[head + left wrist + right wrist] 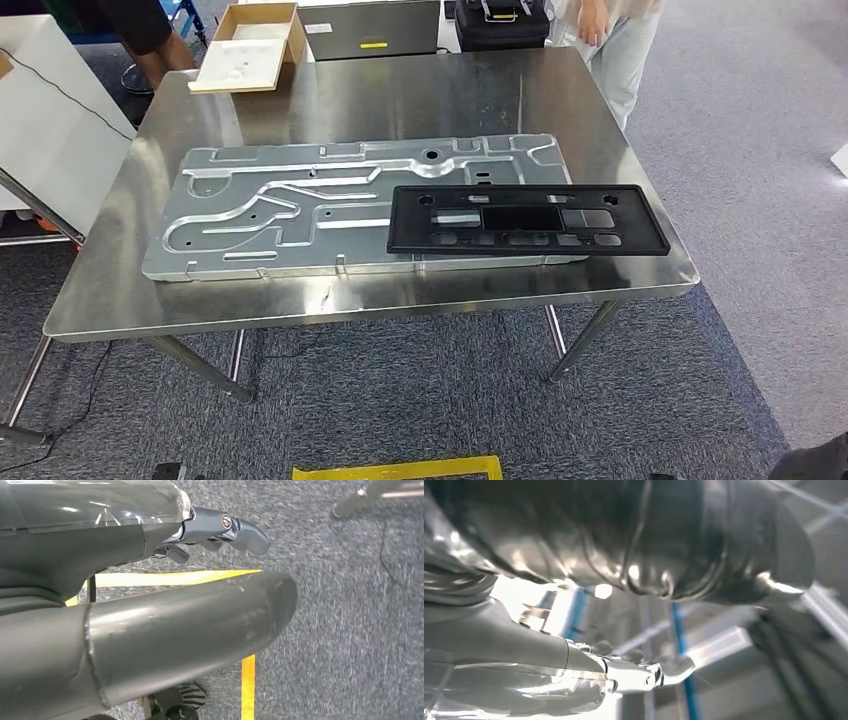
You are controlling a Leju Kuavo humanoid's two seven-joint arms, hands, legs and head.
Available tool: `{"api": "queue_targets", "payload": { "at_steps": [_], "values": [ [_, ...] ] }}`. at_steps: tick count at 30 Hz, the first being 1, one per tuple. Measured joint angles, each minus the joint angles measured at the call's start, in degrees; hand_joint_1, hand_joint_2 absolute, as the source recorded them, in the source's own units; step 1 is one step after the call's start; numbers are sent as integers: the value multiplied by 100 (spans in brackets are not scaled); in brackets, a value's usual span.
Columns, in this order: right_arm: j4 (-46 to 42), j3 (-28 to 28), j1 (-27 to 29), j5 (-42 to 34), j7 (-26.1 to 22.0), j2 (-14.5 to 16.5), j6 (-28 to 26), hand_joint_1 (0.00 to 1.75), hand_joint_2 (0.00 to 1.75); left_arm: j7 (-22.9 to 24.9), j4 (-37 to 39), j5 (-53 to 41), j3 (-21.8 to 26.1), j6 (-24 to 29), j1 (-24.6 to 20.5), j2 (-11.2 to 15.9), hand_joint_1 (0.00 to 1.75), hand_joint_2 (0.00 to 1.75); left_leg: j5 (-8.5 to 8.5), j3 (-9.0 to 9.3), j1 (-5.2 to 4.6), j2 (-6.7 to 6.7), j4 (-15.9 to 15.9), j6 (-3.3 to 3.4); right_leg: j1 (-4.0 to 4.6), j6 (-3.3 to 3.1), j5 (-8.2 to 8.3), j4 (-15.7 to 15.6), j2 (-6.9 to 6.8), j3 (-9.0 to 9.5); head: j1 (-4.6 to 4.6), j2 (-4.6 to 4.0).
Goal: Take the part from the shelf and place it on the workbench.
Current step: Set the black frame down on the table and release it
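The left robot hand (pixel 200 580) is being seen in the left wrist view, hanging over grey carpet (pixel 350 630) crossed by yellow tape (pixel 248 685); its fingers (pixel 240 530) are spread apart and nothing is being held. The right robot hand (pixel 634 645) is being shown too blurred and glaring in the right wrist view for its grasp to be told. On the steel tabletop (pixel 400 95) a black plastic part (pixel 528 220) is lying flat, overlapping the right end of a large silver stamped panel (pixel 290 210). Beyond the panel, at the tabletop's far left corner, an open cardboard box (pixel 250 45) is sitting. A person (pixel 615 45) is standing past the far right corner.
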Motion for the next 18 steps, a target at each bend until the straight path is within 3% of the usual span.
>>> {"api": "queue_targets", "payload": {
  "at_steps": [1,2,5,7,9,10,11,13,14,15,16,17,18],
  "values": [
    [0,-101,133,-85,0,92,0,0,0,-13,0,23,21,10,9,1,0,0,-72,18,2,1,135,-13,0,6,36,9,-4,-50,-1,0],
    [11,-199,257,-208,0,184,0,0,0,-23,0,46,41,22,15,3,0,0,-27,163,5,2,20,-18,-3,19,76,22,-2,-105,-1,0],
    [122,-479,567,-636,0,414,0,0,0,-35,0,78,95,62,10,17,0,0,334,1003,1,-5,-1182,10,1,93,191,76,10,-231,0,0],
    [251,-649,688,-797,0,523,0,0,0,-55,0,81,121,85,10,25,0,0,430,1240,-28,-16,-1576,68,10,165,265,83,13,-237,1,0],
    [413,-829,779,-888,0,620,0,0,0,-79,0,80,155,98,28,31,0,0,521,1195,-50,-13,-1575,146,2,241,365,34,22,-228,2,0],
    [511,-924,821,-932,0,665,0,0,0,-89,0,71,175,99,36,32,0,0,589,1154,-46,4,-1583,187,-9,274,353,37,29,-249,2,0],
    [613,-1010,856,-974,0,706,0,0,0,-101,0,55,193,97,40,32,0,0,660,1099,-40,23,-1591,228,-16,301,232,103,34,-290,2,0],
    [844,-1147,892,-1057,0,776,1,0,0,-124,0,14,229,93,47,33,0,0,800,952,-29,71,-1599,288,-31,344,-333,566,35,-433,2,0],
    [973,-1199,895,-1091,0,803,6,0,0,-131,0,-1,246,96,55,33,0,0,855,871,-35,87,-1594,304,-33,361,-643,926,32,-508,2,0],
    [1114,-1253,896,-1125,0,825,19,0,0,-134,0,-10,267,100,62,33,0,0,911,792,-42,104,-1582,310,-35,377,-850,1279,31,-555,2,0],
    [1269,-1314,897,-1160,0,849,56,0,0,-134,0,-15,290,102,68,33,0,0,962,709,-52,117,-1564,311,-35,384,-915,1523,31,-542,1,0],
    [1439,-1386,894,-1192,0,878,120,0,0,-134,0,-10,311,98,75,32,0,0,1008,623,-61,126,-1536,308,-32,379,-849,1591,30,-437,1,0],
    [1618,-1474,887,-1220,0,913,202,0,0,-134,0,2,330,92,81,32,0,0,1046,545,-69,130,-1503,303,-25,359,-710,1455,30,-232,1,0]
  ]
}}
